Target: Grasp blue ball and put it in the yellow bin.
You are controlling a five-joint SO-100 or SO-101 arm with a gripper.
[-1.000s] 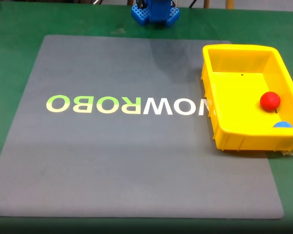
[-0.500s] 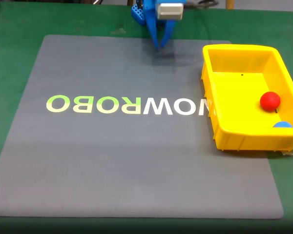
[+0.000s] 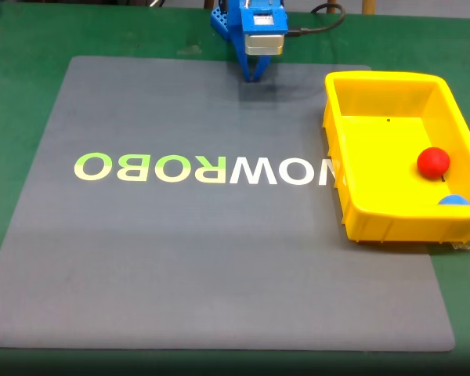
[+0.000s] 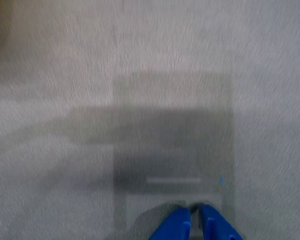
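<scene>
Grey mat (image 3: pixel 219 258) unchanged; closed, empty tool (image 3: pixel 252 77) has pulled back slightly

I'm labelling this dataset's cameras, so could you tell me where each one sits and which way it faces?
Fixed view: opposite the arm, raised, looking down across the grey mat at the yellow bin holding the red ball and blue ball; the gripper hangs at the far edge.
Wrist view: on the arm, facing down at the mat; the blue fingers enter from below, nearly closed.
Shared: mat, gripper, bin.
</scene>
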